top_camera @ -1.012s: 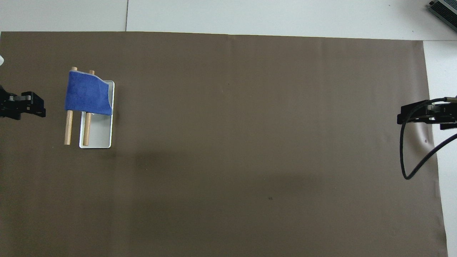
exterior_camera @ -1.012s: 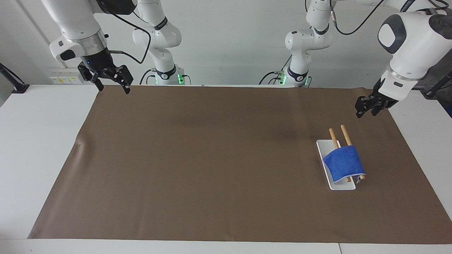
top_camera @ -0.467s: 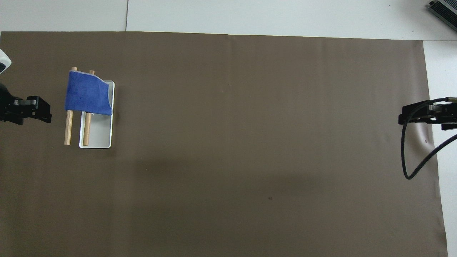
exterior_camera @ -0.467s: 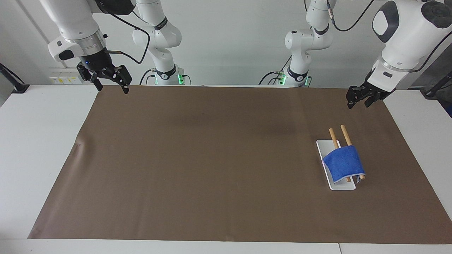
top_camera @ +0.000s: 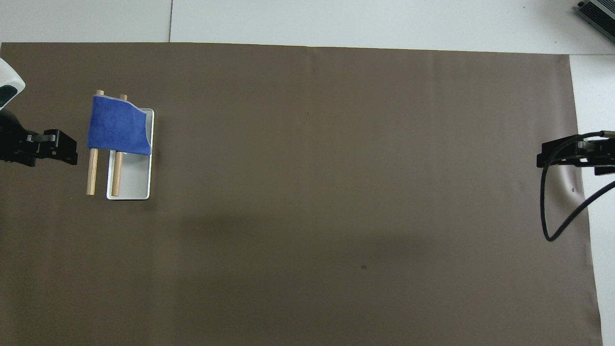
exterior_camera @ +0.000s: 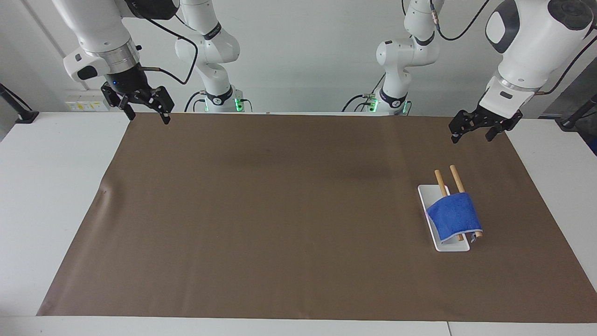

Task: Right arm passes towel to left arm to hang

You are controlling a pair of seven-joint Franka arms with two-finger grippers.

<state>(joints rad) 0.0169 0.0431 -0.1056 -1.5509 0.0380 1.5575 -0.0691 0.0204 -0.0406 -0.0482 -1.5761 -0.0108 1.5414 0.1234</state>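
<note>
On a white table (exterior_camera: pixel 56 196) covered by a brown mat (exterior_camera: pixel 280 210), seen from the facing camera: the right gripper (exterior_camera: pixel 145 106) hangs in the air over the mat's corner at the right arm's end, its fingers spread apart and holding nothing, a black cable (top_camera: pixel 557 211) looping from it. Bare mat fills the middle. Toward the left arm's end, the towel (exterior_camera: pixel 453 216) lies draped across two wooden rods (exterior_camera: pixel 456 178) of a rack with a white base (exterior_camera: pixel 450 246); the blue cloth covers the rods' ends farther from the robots, the nearer ends poking out bare. Over the mat's edge close to the robots, the left gripper (exterior_camera: pixel 476 128) hovers well above and apart from the rack, its fingers parted and empty. Nothing stands between either gripper and the towel.
</note>
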